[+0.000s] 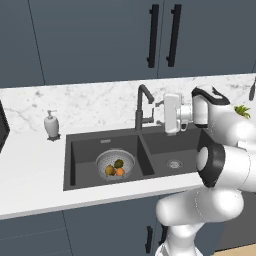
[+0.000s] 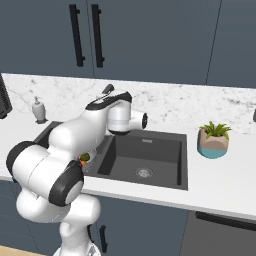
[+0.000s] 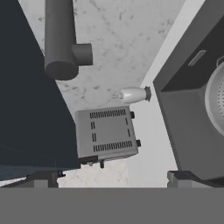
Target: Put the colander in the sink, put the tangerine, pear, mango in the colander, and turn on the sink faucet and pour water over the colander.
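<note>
Hand view shows the tool [image 3: 113,179] with its two dark tips spread wide apart at the bottom, and nothing is between them. It holds nothing. At 11 o'clock from the tool is the fat grey pipe of the faucet [image 3: 59,39], with a short stub sticking out of its side. Past the tips sits a grey toaster [image 3: 106,133], and just beyond it the white soap bottle [image 3: 133,94], both on the white desk [image 3: 144,148]. At 3 o'clock is the dark sink [image 3: 183,113], with the edge of the colander [image 3: 216,100] peeking in.

From the left base view, the tool [image 1: 161,112] is up in the air, just beside the faucet [image 1: 143,107] at its 3 o'clock side, near the small lever. I cannot tell if it touches yet. The faucet stands behind the wall between the two bowls of the sink [image 1: 80,165]. The colander [image 1: 115,164] sits in the left bowl. Inside it are the tangerine [image 1: 120,172], the pear [image 1: 109,170] and the mango [image 1: 118,163], all close together. No water is running.

So the fruit part looks done, and turning on the water is what is left. I think the lever is hard metal, stiff and a bit slippery. It is small, so push on its end, or pinch it gently there. The spout seems to be over the middle wall, so it may need a swing toward the colander.
</note>
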